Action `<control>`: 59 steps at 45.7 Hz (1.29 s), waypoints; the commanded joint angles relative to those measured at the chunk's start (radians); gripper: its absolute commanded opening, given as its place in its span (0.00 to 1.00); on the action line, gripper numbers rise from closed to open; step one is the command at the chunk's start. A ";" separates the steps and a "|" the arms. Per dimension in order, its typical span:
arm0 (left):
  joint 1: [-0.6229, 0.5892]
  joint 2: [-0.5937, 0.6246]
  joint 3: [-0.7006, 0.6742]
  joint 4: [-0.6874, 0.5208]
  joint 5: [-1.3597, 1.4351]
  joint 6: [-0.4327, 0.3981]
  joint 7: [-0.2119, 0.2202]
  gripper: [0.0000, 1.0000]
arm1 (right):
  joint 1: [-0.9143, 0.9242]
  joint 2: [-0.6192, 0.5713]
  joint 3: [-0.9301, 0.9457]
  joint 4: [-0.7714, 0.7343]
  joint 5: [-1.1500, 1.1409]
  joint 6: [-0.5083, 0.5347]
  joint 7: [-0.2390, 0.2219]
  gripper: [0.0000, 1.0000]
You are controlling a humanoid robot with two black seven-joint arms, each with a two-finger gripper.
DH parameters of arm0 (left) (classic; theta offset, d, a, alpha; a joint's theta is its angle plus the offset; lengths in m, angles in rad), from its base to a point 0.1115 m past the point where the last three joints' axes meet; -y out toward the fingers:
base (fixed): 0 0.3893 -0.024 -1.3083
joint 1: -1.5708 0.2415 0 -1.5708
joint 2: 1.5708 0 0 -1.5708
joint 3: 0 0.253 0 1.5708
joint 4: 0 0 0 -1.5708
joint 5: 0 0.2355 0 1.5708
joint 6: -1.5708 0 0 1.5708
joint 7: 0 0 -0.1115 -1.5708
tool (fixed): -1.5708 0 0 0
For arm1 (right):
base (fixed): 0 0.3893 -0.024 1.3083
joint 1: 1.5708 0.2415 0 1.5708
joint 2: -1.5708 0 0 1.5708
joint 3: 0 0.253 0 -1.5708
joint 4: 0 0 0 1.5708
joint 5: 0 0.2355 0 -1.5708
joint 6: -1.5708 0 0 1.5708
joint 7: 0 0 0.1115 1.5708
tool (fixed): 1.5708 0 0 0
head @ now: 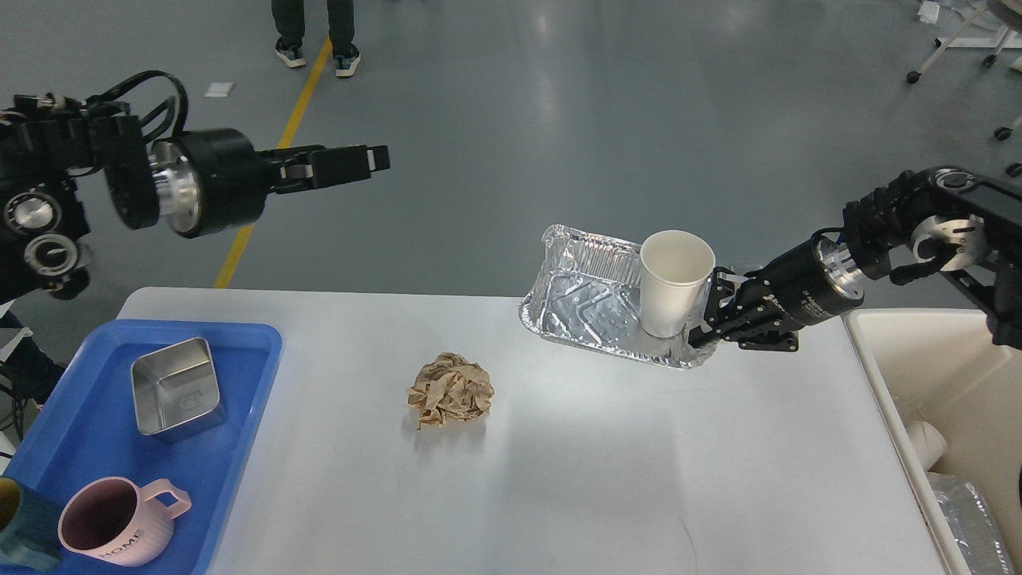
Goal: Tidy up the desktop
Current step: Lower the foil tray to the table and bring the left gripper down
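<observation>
The desktop [607, 479] is a wide grey-white tabletop. A crumpled brown paper ball [449, 391] lies near its middle. At the back right a foil tray [583, 303] is tilted, with a white paper cup [671, 287] standing in its right end. My right gripper [707, 329] is shut on the foil tray's right edge. My left gripper [375, 160] hangs high over the floor beyond the desktop's back left, holding nothing. I see it side-on, so its fingers cannot be told apart.
A blue tray [88, 447] at the left edge holds a square metal box [176, 387] and a pink mug [112, 519]. A beige bin [886, 375] with discarded items stands at the right edge. A person's legs [315, 32] stand on the floor far behind.
</observation>
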 commanded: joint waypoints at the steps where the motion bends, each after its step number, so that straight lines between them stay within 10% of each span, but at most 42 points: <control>1: 0.109 0.150 0.003 -0.025 0.002 0.012 -0.002 0.89 | 0.000 0.000 0.000 0.002 -0.001 0.000 0.000 0.00; 27: 0.527 0.296 0.001 -0.110 0.002 0.047 -0.049 0.91 | 0.000 -0.007 0.000 0.008 -0.015 0.000 0.000 0.00; 43: 0.563 0.324 0.001 -0.110 0.005 0.059 -0.142 0.91 | -0.003 -0.003 0.002 0.008 -0.020 0.000 0.000 0.00; 59: 0.564 0.249 0.000 -0.082 -0.003 0.058 -0.121 0.95 | -0.015 -0.007 0.003 0.008 -0.020 0.000 0.000 0.00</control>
